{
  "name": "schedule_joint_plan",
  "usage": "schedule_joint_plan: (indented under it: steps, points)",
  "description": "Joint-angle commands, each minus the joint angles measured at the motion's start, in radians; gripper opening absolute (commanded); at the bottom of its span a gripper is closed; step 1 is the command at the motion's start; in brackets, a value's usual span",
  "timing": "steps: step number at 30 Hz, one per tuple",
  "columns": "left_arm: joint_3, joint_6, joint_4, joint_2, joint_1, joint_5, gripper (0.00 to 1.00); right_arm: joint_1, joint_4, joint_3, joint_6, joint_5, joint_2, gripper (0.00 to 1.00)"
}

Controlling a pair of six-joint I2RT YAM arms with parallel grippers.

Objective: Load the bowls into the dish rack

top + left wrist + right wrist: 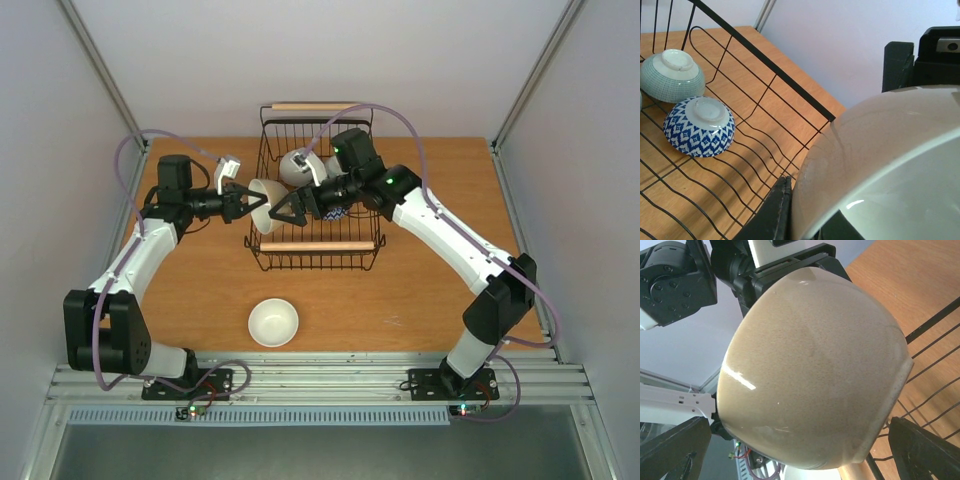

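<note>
Top external view hid most of the blue-and-white bowl point(699, 127) under the right arm point(440, 225); we saw it whole only from the left wrist, upside down in the dish rack point(300, 262) beside a pale green bowl point(671, 75). The left gripper point(246, 206) was clamped on a tan bowl point(266, 200) above the rack's left edge. The right gripper point(283, 212) stood wide apart, 1 finger either side of that bowl. 1 cream bowl point(273, 322) on the table point(420, 290) showed whole only from above.
</note>
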Motion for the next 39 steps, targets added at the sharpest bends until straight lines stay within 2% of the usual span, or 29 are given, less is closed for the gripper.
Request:
schedule_joint_plan:
  steps: [1,8,11,13,15,19,20,21,22,24,25,27,32,36,39]
  points:
    - [-0.003,-0.027,0.087,-0.034,0.002,0.059,0.01,-0.002,0.036,0.004,0.029,-0.033,0.033,0.98]
    - [-0.003,-0.028,0.077,-0.031,0.001,0.041,0.0,0.007,0.045,0.049,0.039,-0.061,0.065,0.95]
    - [-0.002,-0.029,0.077,-0.026,0.002,0.05,0.01,0.009,0.045,0.061,0.037,-0.058,0.071,0.83]
    - [-0.002,-0.029,0.078,-0.026,0.001,0.053,0.0,0.009,0.042,0.066,0.036,-0.045,0.071,0.66]
    - [-0.002,-0.03,0.079,-0.024,0.002,0.057,0.0,0.011,0.043,0.067,0.04,-0.04,0.069,0.44]
    - [-0.003,-0.034,0.082,-0.022,0.002,0.059,0.01,0.011,0.05,0.064,0.044,-0.028,0.063,0.06]
    - [-0.002,-0.035,0.082,-0.021,0.001,0.054,0.0,0.01,0.047,0.064,0.042,-0.02,0.061,0.02]
    - [-0.002,-0.035,0.08,-0.021,0.002,0.045,0.01,0.01,0.043,0.064,0.037,-0.006,0.059,0.01]
    - [-0.002,-0.037,0.078,-0.022,0.002,0.028,0.07,0.011,0.037,0.066,0.031,0.011,0.056,0.01]
    - [0.003,-0.038,0.065,-0.029,0.002,-0.028,0.44,0.01,0.018,0.07,0.01,0.08,0.049,0.01]
    - [0.006,-0.036,0.055,-0.034,0.002,-0.077,0.57,0.01,-0.002,0.079,-0.003,0.125,0.049,0.01]
    - [0.016,-0.03,0.032,-0.038,0.002,-0.171,0.67,0.01,-0.059,0.107,-0.03,0.238,0.059,0.01]
    - [0.03,-0.004,-0.012,-0.045,0.001,-0.395,0.74,0.011,-0.217,0.248,-0.092,0.47,0.16,0.01]
    - [0.034,-0.008,-0.026,-0.046,0.002,-0.585,0.75,0.021,-0.306,0.351,-0.149,0.641,0.259,0.01]
    - [0.035,-0.013,-0.027,-0.044,0.003,-0.662,0.75,0.059,-0.357,0.423,-0.21,0.812,0.347,0.01]
